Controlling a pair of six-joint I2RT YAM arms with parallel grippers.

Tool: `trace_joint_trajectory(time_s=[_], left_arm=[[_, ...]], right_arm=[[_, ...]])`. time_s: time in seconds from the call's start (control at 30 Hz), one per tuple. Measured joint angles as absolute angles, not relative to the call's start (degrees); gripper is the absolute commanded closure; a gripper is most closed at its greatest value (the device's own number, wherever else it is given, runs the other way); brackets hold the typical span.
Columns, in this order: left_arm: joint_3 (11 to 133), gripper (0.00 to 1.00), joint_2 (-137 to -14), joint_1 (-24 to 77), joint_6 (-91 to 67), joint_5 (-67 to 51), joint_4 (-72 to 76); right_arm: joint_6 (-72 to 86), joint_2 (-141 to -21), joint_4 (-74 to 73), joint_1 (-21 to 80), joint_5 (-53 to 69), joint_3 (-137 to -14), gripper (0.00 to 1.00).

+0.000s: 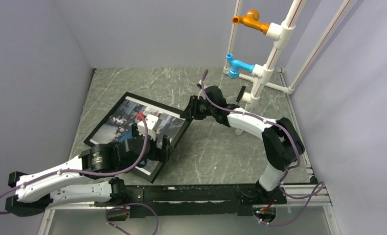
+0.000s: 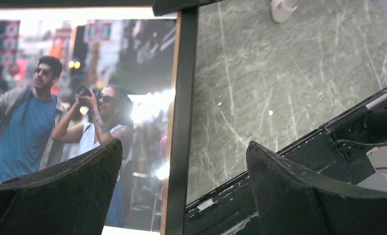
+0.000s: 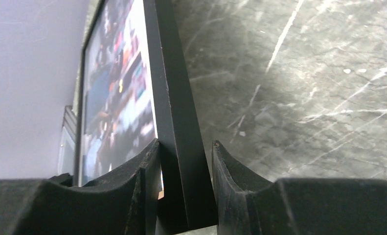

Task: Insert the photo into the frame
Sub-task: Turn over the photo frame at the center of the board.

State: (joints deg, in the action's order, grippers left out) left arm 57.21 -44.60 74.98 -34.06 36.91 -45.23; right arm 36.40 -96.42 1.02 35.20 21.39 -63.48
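The frame (image 1: 157,105) is tilted, its right side held up off the marble table, black front up, with the photo (image 1: 118,120) of street people showing inside it. My left gripper (image 1: 151,139) hovers over the frame's near right rail, wide open and holding nothing. The left wrist view shows that rail (image 2: 181,122) running between the spread fingers, with the photo (image 2: 59,107) to its left. My right gripper (image 1: 187,113) is at the frame's far right corner. In the right wrist view its jaws (image 3: 185,142) straddle the black rail (image 3: 174,88); a gap shows beside the right finger. The photo (image 3: 118,93) lies left of the rail.
A white pipe rack (image 1: 260,78) with an orange fitting (image 1: 250,20) and a blue fitting (image 1: 238,66) stands at the back right. Lilac walls close in the table on the left, back and right. A black mounting bar (image 1: 206,193) runs along the near edge.
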Motion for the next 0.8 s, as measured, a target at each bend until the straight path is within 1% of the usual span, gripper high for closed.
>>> trace_joint_trajectory(time_s=[0.07,0.13,0.17,0.23,0.3,0.37,0.47,0.57,0.67,0.77,0.8], left_arm=[[55.3,0.01,-44.1,71.3,-34.8,33.7,-44.9],[53.6,0.01,-44.1,67.2,-35.4,29.6,-44.4],[52.8,0.01,-44.2,65.0,-35.6,27.3,-44.0],[51.7,0.01,-45.0,61.9,-35.8,23.7,-43.9],[51.2,0.01,-46.3,59.8,-35.9,20.4,-43.8],[51.0,0.01,-47.5,58.9,-35.8,17.6,-43.5],[51.0,0.01,-49.0,58.5,-35.8,14.8,-42.9],[51.0,0.01,-49.7,58.4,-35.6,13.0,-42.4],[51.0,0.01,-50.0,58.4,-35.6,12.1,-42.3],[51.0,0.01,-50.2,58.4,-35.6,11.8,-42.3],[51.0,0.01,-50.2,58.4,-35.6,11.8,-42.3]], right_arm=[[36.2,-98.2,1.7,34.9,21.1,-63.3,1.00],[36.0,-99.7,2.1,34.8,20.7,-63.0,0.96],[35.7,-100.2,2.6,34.7,20.6,-62.7,0.90],[35.2,-100.8,4.2,34.6,20.6,-61.9,0.86],[34.9,-101.0,6.1,34.5,20.5,-60.8,0.78],[34.9,-101.1,8.2,34.4,20.4,-59.3,0.74],[34.9,-101.3,10.5,34.4,20.3,-57.2,0.57],[34.0,-102.5,10.9,34.4,19.5,-57.1,0.45],[31.6,-104.8,7.6,34.4,16.3,-57.6,0.35],[29.8,-106.4,4.4,34.2,14.4,-58.3,0.28],[28.5,-106.5,2.7,34.0,12.5,-59.2,0.23]])
